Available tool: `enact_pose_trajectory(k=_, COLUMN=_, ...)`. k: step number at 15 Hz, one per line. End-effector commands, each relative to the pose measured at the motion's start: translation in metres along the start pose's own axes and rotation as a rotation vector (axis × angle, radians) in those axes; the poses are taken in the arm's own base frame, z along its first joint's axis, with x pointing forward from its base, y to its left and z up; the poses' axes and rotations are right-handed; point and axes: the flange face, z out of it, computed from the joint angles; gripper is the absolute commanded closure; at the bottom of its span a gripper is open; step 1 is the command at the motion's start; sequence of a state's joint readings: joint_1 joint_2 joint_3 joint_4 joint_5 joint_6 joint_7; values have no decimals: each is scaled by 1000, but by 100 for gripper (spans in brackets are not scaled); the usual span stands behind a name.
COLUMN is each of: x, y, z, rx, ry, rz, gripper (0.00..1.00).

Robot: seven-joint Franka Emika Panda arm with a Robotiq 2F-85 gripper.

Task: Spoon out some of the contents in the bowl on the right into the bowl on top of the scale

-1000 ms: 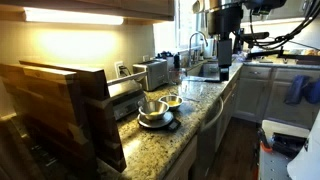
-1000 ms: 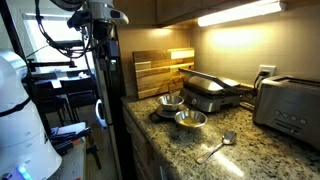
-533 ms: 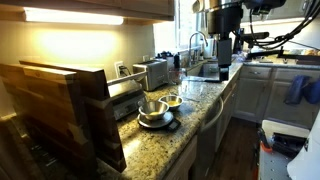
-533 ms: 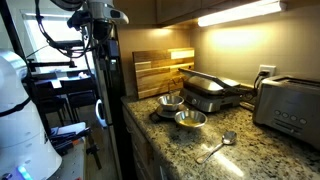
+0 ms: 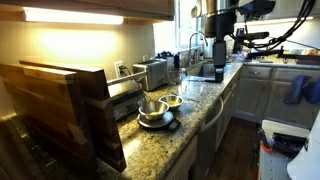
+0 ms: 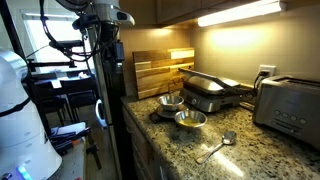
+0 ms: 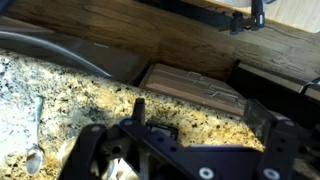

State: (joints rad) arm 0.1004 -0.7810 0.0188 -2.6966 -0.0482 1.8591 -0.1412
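Fingers (image 7: 139, 112) are spread wide, nothing between them. Gripper (image 5: 218, 68) is hung high, well apart from all the task's things.

Spoon (image 6: 215, 148) is laid flat on the counter (image 6: 262, 165), right of both bowls, scoop end toward the toaster (image 6: 288, 105), handle end toward the near edge. It's also seen at the left edge of the wrist view.

Handling, as judged:
- Spoon: metal, light, stiff, thin, probably slick. It lies flush on hard granite, so little is left for fingertips to get under.
- Grip is best taken across the handle's narrow width, mid-handle or a bit toward its free end, scoop kept clear.
- Twist in the grip is to be expected once it's loaded.

Right bowl (image 6: 190, 120) sits just beside the scale bowl (image 6: 170, 102), which is set on the scale (image 6: 158, 115). Both look like thin metal and could be shoved easily while scooping. Yellowish contents can be made out in the right bowl.
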Motion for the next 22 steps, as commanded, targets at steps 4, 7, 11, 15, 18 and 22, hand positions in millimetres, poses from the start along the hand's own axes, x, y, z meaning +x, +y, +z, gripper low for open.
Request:
enact_pose_trajectory(k=4, x=25, y=83, z=38, rx=16, ry=32, rz=12, gripper=0)
enact_pose_trajectory(k=7, x=34, y=110, z=57, rx=25, ry=24, rz=29, gripper=0)
enact_pose_trajectory(k=11, x=35, y=108, z=62, rx=37, ry=5, rz=41, gripper=0)
enact_pose_trajectory(k=15, x=38, y=110, z=61, rx=35, ry=4, rz=41, gripper=0)
enact_pose_trajectory(k=18, x=42, y=124, z=65, rx=-5, ry=0, rz=26, gripper=0)
enact_pose_trajectory(k=22, x=50, y=164, z=70, rx=-55, ry=34, rz=36, gripper=0)
